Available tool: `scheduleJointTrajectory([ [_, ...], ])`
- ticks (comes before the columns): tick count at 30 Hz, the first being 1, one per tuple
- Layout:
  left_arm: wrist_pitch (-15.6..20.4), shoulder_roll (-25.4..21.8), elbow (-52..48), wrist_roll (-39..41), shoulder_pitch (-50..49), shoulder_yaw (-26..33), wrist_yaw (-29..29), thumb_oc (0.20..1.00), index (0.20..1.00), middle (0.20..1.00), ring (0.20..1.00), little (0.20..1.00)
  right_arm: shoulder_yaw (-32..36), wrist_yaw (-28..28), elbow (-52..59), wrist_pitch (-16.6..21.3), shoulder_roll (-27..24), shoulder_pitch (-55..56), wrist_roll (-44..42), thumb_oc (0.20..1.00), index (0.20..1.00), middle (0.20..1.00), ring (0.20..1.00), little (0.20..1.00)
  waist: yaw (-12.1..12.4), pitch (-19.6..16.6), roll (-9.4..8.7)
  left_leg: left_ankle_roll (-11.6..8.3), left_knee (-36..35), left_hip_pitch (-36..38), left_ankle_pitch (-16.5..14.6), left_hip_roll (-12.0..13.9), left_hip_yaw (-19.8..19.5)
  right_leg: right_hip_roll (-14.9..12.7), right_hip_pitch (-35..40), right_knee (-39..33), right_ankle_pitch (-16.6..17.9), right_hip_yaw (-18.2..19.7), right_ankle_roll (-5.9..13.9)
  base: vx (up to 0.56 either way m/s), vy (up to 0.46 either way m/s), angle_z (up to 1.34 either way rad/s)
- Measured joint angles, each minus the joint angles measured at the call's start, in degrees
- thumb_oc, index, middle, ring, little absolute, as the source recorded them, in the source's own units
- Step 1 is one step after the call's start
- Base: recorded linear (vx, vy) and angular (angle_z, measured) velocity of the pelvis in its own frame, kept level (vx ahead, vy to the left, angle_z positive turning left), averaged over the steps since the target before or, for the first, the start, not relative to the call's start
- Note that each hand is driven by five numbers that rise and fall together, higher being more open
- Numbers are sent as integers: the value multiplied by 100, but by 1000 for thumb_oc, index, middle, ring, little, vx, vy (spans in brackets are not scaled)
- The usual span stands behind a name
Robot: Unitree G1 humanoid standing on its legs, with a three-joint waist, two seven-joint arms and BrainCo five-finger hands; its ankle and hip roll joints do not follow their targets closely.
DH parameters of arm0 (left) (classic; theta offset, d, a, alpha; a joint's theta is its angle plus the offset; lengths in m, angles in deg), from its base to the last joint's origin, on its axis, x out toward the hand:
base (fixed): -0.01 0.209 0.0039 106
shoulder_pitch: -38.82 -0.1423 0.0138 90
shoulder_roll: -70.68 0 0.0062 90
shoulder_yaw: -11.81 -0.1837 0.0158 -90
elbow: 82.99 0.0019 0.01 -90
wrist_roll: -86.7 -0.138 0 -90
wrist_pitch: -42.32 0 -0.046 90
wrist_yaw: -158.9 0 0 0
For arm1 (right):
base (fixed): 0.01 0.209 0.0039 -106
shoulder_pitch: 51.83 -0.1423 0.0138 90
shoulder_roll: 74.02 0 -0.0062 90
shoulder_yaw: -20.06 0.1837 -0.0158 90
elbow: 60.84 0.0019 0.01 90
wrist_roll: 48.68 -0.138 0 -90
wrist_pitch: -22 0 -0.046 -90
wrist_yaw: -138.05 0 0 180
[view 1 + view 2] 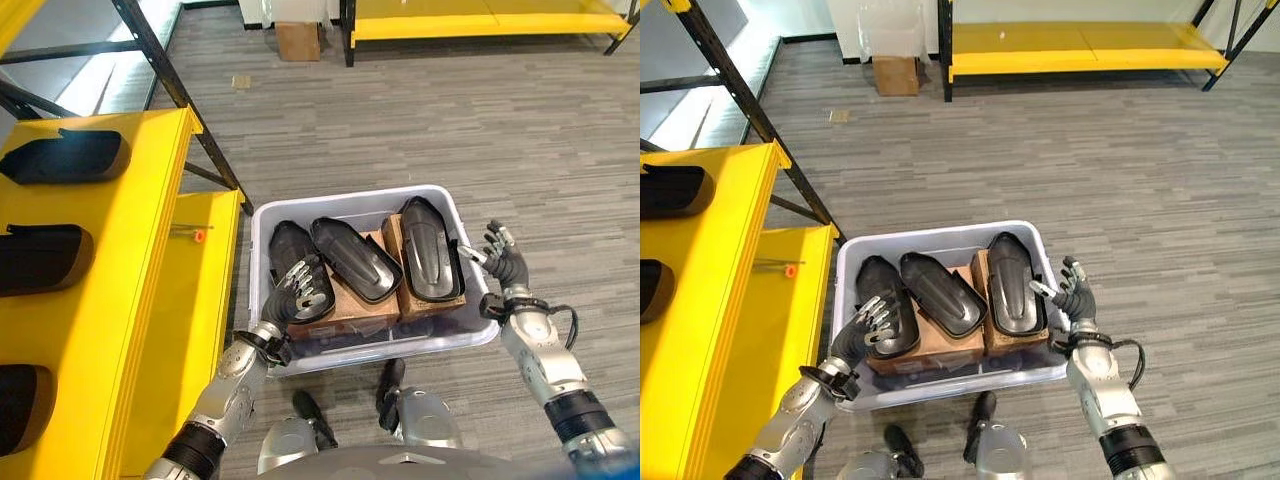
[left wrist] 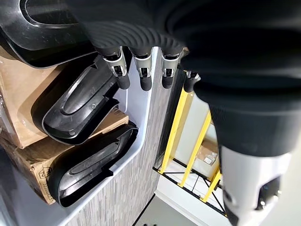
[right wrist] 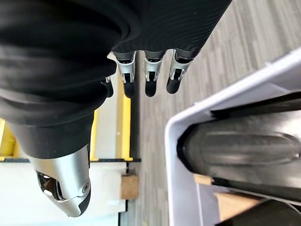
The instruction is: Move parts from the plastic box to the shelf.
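Note:
A pale grey plastic box (image 1: pixel 345 203) stands on the floor and holds three black moulded parts lying on brown cartons: a left part (image 1: pixel 288 250), a middle part (image 1: pixel 355 258) and a right part (image 1: pixel 428 248). My left hand (image 1: pixel 300 288) hovers over the left part, fingers (image 2: pixel 141 70) relaxed and open, holding nothing. Beside the box's right rim, my right hand (image 1: pixel 505 262) is open too, with its fingers (image 3: pixel 149 70) straight and apart from the right part (image 3: pixel 244 150). The yellow shelf (image 1: pixel 130 230) at my left carries black parts (image 1: pixel 65 157).
Two more black parts (image 1: pixel 40 258) lie further along the shelf's top level. A small orange-tipped item (image 1: pixel 198 236) rests on the lower yellow level. A black slanted upright (image 1: pixel 170 80) rises behind. Far back are a cardboard box (image 1: pixel 298 40) and another yellow rack (image 1: pixel 490 22).

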Motion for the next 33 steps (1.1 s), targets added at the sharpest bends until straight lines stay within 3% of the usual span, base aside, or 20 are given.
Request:
scheduleJointTrajectory([
  [2, -1, -24, 0, 13, 108, -37, 12, 1000, 1000, 1000, 1000, 1000, 0, 19, -49, -75, 3, -171, -47, 1000, 1000, 1000, 1000, 1000, 32, 29, 39, 1, 29, -146, 1, -6, -10, -41, -134, 101, -18, -12, -30, -53, -8, 7],
  [7, 18, -313, -69, 103, 1217, -532, 127, 1000, 1000, 1000, 1000, 1000, -162, 255, -1276, -445, -24, -1430, -178, 1000, 1000, 1000, 1000, 1000, 186, 565, 104, 113, 472, -766, -62, -25, -175, -337, -816, 730, -175, -15, -120, -176, -30, 13],
  [9, 18, -317, -83, 117, 1465, -534, 193, 1000, 1000, 1000, 1000, 1000, -236, 313, -1331, -466, 14, -1644, -270, 1000, 1000, 1000, 1000, 1000, 256, 833, 150, 130, 538, -818, -52, -18, -184, -359, -858, 781, -157, -15, -155, -145, -39, 6],
  [14, 18, -324, -118, 277, 1719, -551, 292, 1000, 1000, 1000, 1000, 1000, -403, 395, -1634, -462, 1, -2075, -264, 1000, 1000, 1000, 1000, 1000, 278, 1103, 184, 147, 715, -1086, -65, 17, -244, -406, -1086, 910, -182, -15, -192, -109, -28, 4],
  [22, 17, -305, -126, 305, 2150, -619, 655, 1000, 1000, 1000, 1000, 1000, -631, 634, -2350, -526, -53, -2760, -261, 1000, 1000, 1000, 1000, 1000, 328, 1370, 245, 173, 1100, -1766, -74, 151, -303, -399, -1658, 1039, -120, -13, -323, -121, -20, 0],
  [26, 36, -300, -125, 306, 2172, -662, 808, 1000, 1000, 1000, 1000, 1000, -693, 1122, -2881, -593, -56, -2767, -236, 1000, 1000, 1000, 1000, 1000, 319, 1371, 252, 175, 1122, -1847, -74, 174, -267, -342, -1767, 992, -76, 73, -386, -95, 15, -10],
  [30, 91, -268, -121, 320, 2221, -665, 907, 1000, 1000, 1000, 1000, 1000, -694, 1185, -2918, -502, -66, -2958, -213, 1000, 1000, 1000, 1000, 1000, 304, 1370, 254, 180, 1225, -2149, -71, 230, -199, -299, -2083, 965, 6, 153, -467, -64, 14, -12],
  [33, 101, -160, -121, 322, 2228, -665, 905, 1000, 1000, 1000, 1000, 1000, -777, 877, -2907, -457, -104, -3013, -231, 1000, 1000, 1000, 1000, 1000, 308, 1370, 254, 174, 1293, -2203, -75, 294, -169, -254, -2126, 959, 24, 169, -494, -47, -14, -8],
])
